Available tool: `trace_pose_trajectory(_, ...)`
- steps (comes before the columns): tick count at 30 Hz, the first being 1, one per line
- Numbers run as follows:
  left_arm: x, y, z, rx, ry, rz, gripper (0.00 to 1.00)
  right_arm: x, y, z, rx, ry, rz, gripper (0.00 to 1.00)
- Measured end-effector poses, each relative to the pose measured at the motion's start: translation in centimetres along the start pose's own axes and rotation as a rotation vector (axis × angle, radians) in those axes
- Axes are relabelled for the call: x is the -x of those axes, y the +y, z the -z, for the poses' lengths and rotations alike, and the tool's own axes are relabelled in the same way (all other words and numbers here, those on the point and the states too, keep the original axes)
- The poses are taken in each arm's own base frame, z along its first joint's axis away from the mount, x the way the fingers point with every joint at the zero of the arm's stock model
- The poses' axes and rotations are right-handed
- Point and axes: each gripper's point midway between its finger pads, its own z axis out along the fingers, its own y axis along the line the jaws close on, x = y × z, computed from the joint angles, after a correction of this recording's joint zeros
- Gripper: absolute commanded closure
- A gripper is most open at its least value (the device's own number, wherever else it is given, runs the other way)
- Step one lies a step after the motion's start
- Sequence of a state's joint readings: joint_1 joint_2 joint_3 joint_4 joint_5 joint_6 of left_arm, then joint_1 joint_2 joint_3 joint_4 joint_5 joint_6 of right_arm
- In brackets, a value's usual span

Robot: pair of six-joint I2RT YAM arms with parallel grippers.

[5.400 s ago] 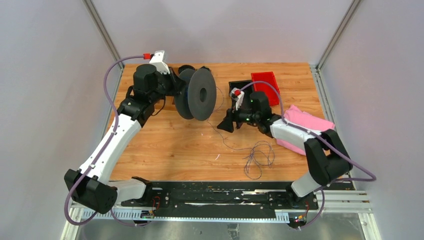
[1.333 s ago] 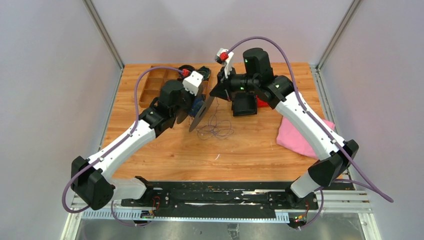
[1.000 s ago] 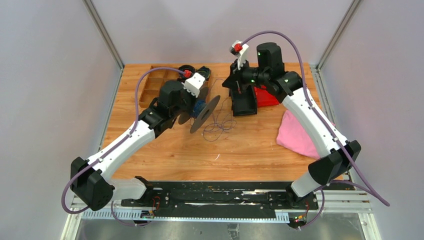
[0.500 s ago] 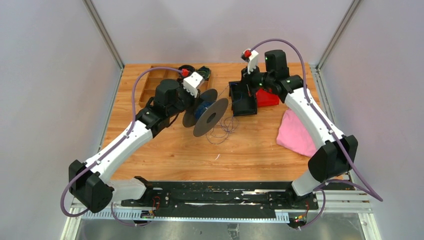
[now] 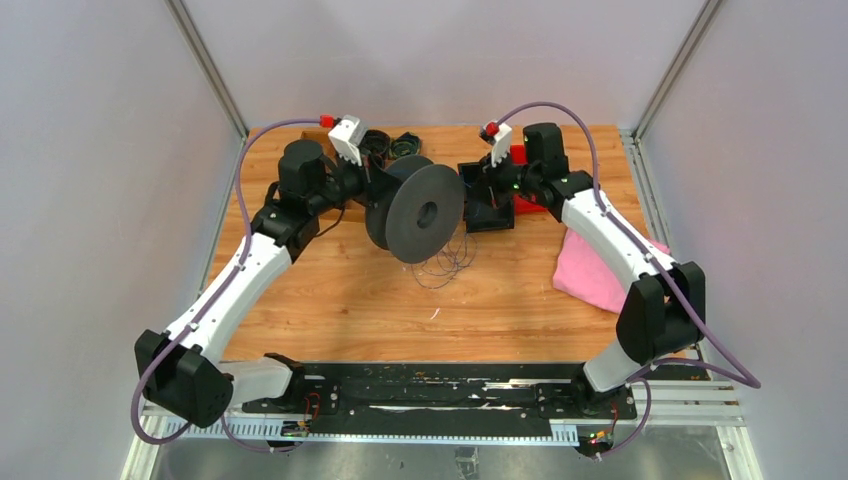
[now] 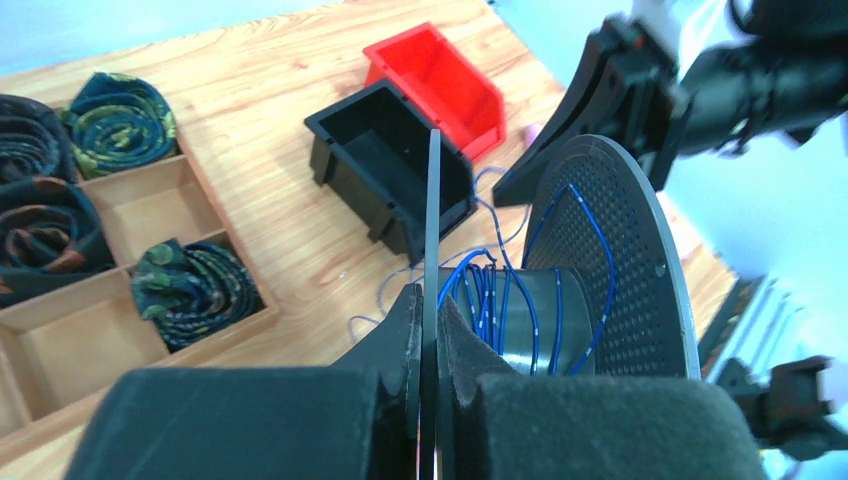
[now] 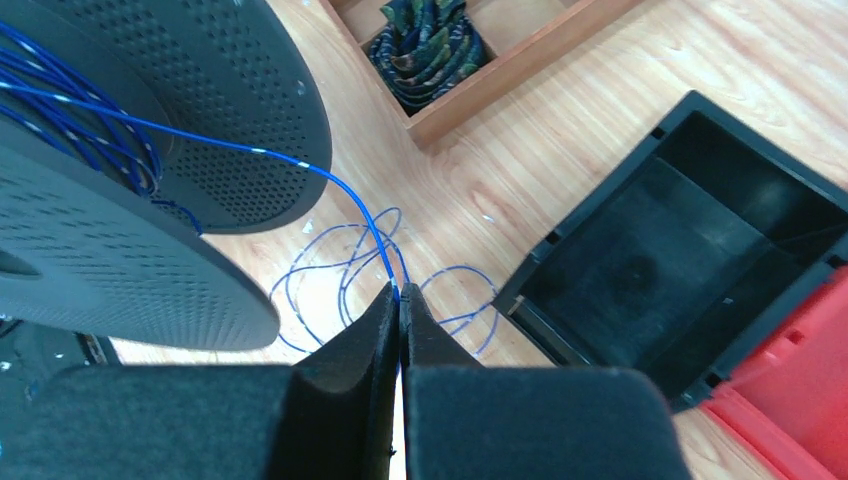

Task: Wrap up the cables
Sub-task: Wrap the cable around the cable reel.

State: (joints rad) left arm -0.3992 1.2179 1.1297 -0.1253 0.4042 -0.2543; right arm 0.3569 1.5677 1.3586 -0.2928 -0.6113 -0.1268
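Winding is partly done: the left gripper [image 6: 428, 310] clamps the spool [image 5: 425, 210] by one flange, the right gripper [image 7: 398, 295] pinches the cable [image 7: 250, 150], several turns sit on the hub, and loose loops lie mid-bench [image 5: 330, 290], unwound.

Wooden table [image 5: 330, 290], plank grain, lies under the left gripper [image 6: 424, 300] and the right gripper [image 7: 399, 292]. Plain pale grey back wall [image 5: 430, 60] stands beyond them. Matching left wall [image 5: 90, 200] and right wall [image 5: 760, 200] stand outboard of each. Metal posts [image 5: 205, 65] mark the far corners. Black plate [image 5: 450, 390] runs along the near edge, behind both. Lighting even, shadows soft.
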Motion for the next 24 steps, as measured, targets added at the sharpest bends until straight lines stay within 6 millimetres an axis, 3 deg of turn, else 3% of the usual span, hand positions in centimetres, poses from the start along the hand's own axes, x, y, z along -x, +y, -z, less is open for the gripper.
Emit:
trace_pose_trajectory(10, 3.2, 0.8, 0.6, -0.007, -0.102, 0.308, 1.0, -2.8, 2.0, -1.9, 0.132, -0.047, -0.117, 0.99)
trace_pose_trajectory(16, 3.3, 3.0, 0.5, 0.039, -0.112, 0.467, 1.0, -3.1, 3.5, -2.6, 0.2, -0.112, -0.152, 0.99)
trace_pose_trajectory(24, 3.7, 5.0, 0.8, 0.097, -0.143, 0.548, 1.0, -3.4, 6.5, -3.4, 0.293, -0.141, -0.186, 0.97)
